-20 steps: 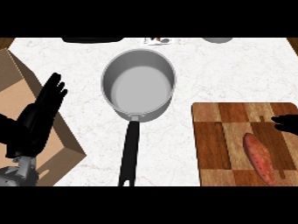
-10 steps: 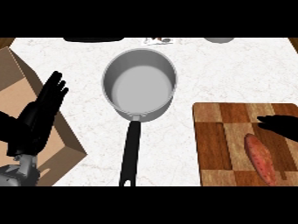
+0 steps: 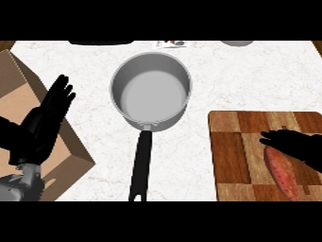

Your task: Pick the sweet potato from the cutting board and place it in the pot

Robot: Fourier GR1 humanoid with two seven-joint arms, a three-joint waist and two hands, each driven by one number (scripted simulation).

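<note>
Step 1, the reach: right hand (image 3: 304, 150), fingers spread, is hovering over the sweet potato (image 3: 284, 172), lying on the cutting board (image 3: 232, 156) right of the pot (image 3: 151, 90). Next: close fingers round it, lift, carry to pot. Left hand (image 3: 41, 124) resting open, left of pot.

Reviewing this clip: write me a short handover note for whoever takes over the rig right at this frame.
Left hand: open, resting at the left, over a tilted cardboard box.
Right hand: open, above the sweet potato, not yet closed on it.
Sweet potato: lying on the cutting board.
Pot: nothing inside, handle toward the robot.
Done: the reach.
Left: grasp, lift, carry, place in pot.
</note>
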